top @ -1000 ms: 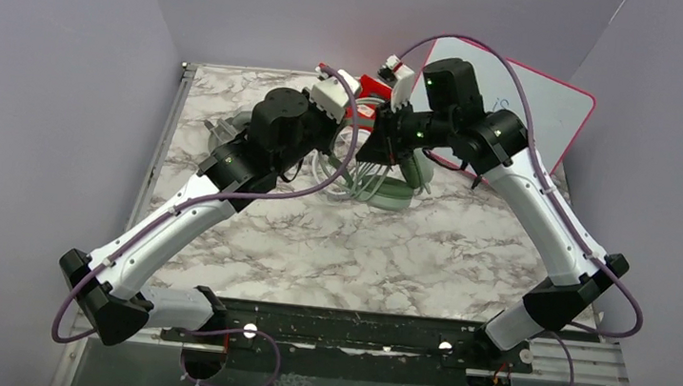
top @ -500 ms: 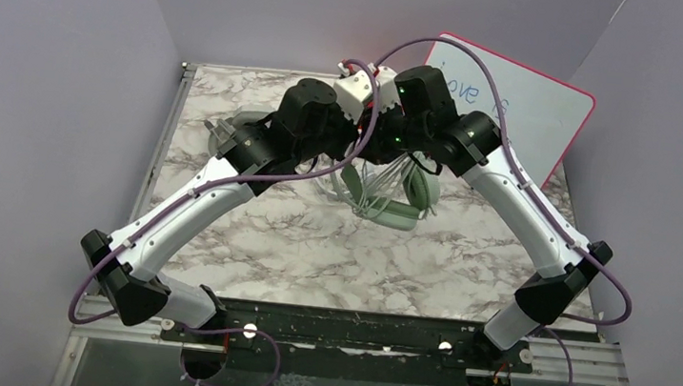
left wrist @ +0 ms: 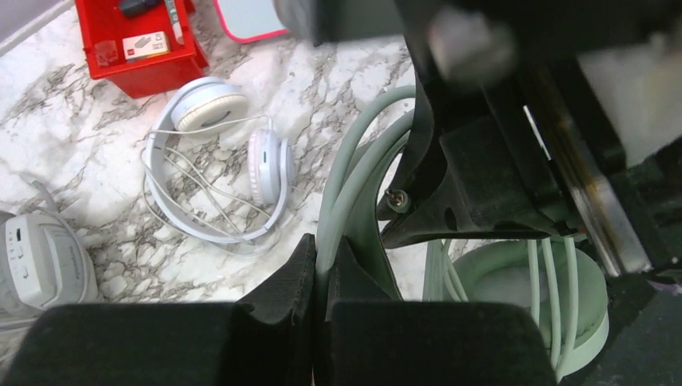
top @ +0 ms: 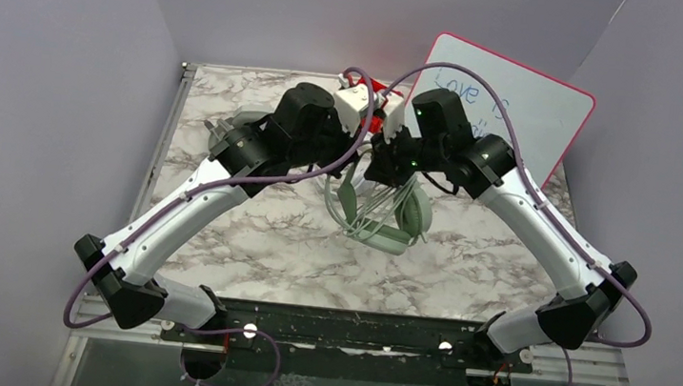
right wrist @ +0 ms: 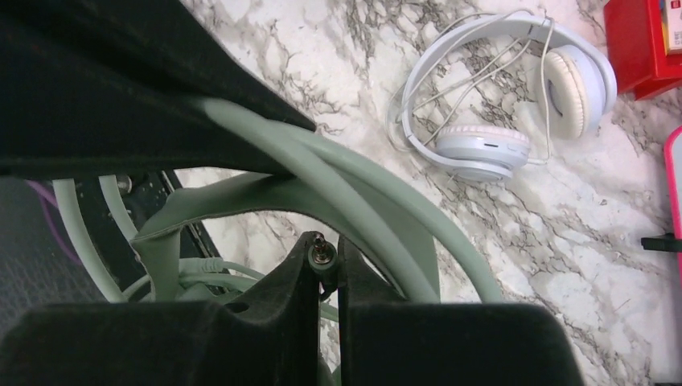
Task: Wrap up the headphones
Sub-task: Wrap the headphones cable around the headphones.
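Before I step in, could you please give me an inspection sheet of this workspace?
Surface: marble table, no spills seen.
Job's things: mint headphones gripped from both sides; white headphones lying flat, cord loose.
Clutter: red box; white gadget.
Claws: left claw shut on the mint cord; right claw shut on the plug.
Cables: mint cord strands cross one ear cup.
Surroundings: whiteboard at the back right; plain walls.

Soft, even overhead light leaves only faint shadows on the table (top: 246,241). Wrist views blur up close: black fingers (left wrist: 277,289) at 6 o'clock, right arm (left wrist: 482,153) at 1, mint headphones (left wrist: 354,177) softening nearby. White headphones (left wrist: 213,108) are sharp.
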`<state>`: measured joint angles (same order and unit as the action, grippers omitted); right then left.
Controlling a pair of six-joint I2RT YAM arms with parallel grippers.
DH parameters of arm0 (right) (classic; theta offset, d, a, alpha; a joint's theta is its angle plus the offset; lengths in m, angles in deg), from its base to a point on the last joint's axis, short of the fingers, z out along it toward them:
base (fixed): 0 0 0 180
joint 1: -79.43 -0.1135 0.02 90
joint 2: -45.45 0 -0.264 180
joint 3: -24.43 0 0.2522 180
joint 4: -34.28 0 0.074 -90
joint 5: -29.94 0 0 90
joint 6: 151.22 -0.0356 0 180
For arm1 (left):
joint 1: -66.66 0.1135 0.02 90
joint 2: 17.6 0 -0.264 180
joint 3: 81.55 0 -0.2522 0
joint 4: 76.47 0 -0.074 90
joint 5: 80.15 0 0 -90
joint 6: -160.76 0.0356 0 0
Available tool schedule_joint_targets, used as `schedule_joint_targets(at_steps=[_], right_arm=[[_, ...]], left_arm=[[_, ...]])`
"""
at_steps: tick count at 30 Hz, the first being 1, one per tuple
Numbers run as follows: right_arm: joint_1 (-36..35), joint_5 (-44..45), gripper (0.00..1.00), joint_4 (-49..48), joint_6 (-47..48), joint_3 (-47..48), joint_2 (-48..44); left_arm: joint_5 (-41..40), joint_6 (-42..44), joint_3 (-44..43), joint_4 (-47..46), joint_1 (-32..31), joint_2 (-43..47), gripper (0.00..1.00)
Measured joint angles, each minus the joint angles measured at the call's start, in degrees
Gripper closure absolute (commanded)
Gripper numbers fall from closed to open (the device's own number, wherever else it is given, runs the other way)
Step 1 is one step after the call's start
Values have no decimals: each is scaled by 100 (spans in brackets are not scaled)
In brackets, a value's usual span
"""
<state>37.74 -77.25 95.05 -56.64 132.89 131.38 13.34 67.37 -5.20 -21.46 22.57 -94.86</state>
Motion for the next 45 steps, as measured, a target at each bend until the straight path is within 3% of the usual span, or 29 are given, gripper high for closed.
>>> schedule_joint_targets(at_steps=[4, 10, 18, 22, 27, 39, 45], right_arm=[[-63, -92, 82, -92, 326, -295, -205], [-74, -273, 63, -66, 855, -378, -258], [-160, -415, 61, -72, 1231, -669, -503], [-199, -393, 64, -61, 1209, -706, -514], [-232, -258, 49, -94, 1091, -780, -577], [-262, -173, 34, -22, 1095, -883, -831], [-273, -57, 27, 284, 680, -466, -542]], left_arm=[[192, -42, -55, 22, -7, 33, 100], [356, -74, -66, 66, 31, 52, 100], [612, -195, -168, 304, 144, 9, 100], [772, -251, -251, 463, 256, -87, 100], [1019, -306, -251, 518, 404, -87, 100], [1399, -304, -247, 538, 682, -87, 100], [1451, -317, -170, 509, 741, -87, 100]])
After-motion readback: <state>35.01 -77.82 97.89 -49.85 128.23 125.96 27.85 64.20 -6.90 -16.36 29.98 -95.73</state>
